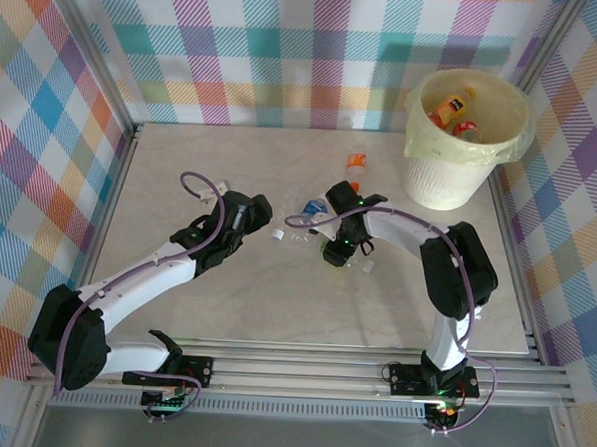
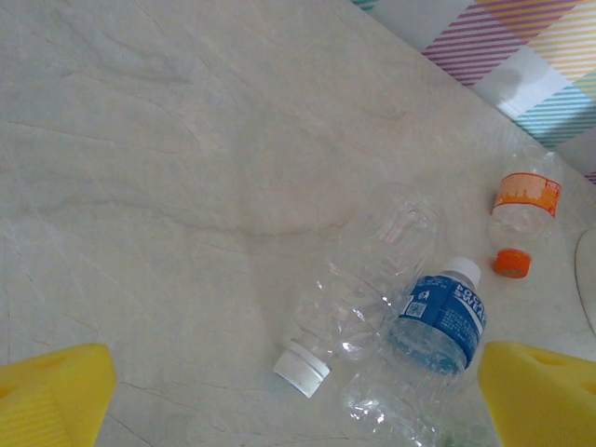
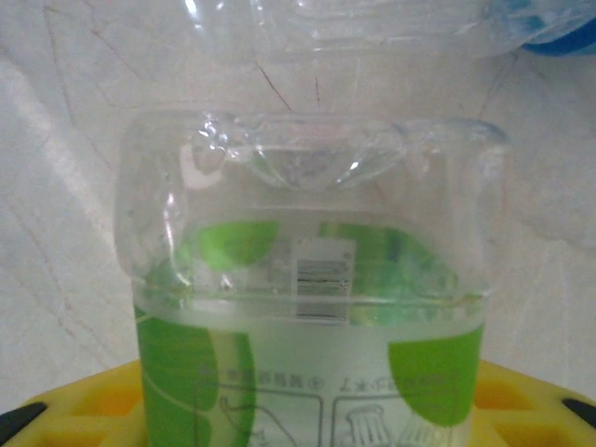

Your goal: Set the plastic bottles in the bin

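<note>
Right wrist shows a green-labelled bottle (image 3: 307, 317) between the right fingers (image 3: 84, 414), grip unclear; left fingers (image 2: 56, 396) gape empty.

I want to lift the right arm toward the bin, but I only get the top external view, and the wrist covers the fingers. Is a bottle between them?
Observer: Yes. On the right wrist camera, a clear bottle with a green label sits between the yellow fingers of the right gripper, which meet both its sides.
Operator: And is the left gripper holding anything?
Observer: No. On the left wrist camera, the left gripper stands wide open with nothing gripped. A white-capped clear bottle lies on the table ahead of it.
</note>
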Tool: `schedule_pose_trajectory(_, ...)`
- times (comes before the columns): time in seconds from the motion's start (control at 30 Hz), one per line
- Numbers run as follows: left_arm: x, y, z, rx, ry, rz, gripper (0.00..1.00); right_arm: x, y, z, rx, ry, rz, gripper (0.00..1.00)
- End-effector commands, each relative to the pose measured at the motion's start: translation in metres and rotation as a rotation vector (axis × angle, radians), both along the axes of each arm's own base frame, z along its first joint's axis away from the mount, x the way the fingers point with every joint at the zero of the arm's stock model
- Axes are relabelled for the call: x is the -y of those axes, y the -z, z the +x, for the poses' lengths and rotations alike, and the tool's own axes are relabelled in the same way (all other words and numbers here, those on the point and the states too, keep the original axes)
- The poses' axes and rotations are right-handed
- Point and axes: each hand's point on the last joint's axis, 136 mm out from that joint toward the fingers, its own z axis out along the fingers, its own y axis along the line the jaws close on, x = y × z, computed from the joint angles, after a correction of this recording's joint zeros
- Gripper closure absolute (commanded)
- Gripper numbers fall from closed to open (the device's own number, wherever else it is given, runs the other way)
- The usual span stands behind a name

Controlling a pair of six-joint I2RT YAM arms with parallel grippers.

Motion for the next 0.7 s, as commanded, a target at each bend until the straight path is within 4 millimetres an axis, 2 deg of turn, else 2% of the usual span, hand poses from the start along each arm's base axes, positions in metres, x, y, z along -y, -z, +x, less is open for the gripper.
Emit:
schedule_pose_trajectory(0.0,0.002,-0.01,0.007,0.026,-0.006,-0.027,0.0,0.0,-0.023,-0.002,0.048,0.023,0.043,0.56)
schedule_pose_trajectory(0.07,0.002,-0.011,0.008,0.03,-0.002,-0.026,0.0,0.001,-0.035,0.001,0.084,0.039,0.071,0.6)
schedule_pose_trajectory(0.23,0.005,-0.015,0.01,0.045,0.013,-0.028,0.0,0.009,-0.068,0.022,0.216,0.092,0.149,0.62)
schedule_pose_trajectory(0.4,0.007,-0.015,0.011,0.047,0.021,-0.031,0.0,0.019,-0.126,0.052,0.363,0.209,0.335,0.66)
schedule_pose_trajectory(0.67,0.009,-0.016,0.013,0.045,0.025,-0.032,0.0,0.043,-0.219,0.084,0.494,0.375,0.646,0.7)
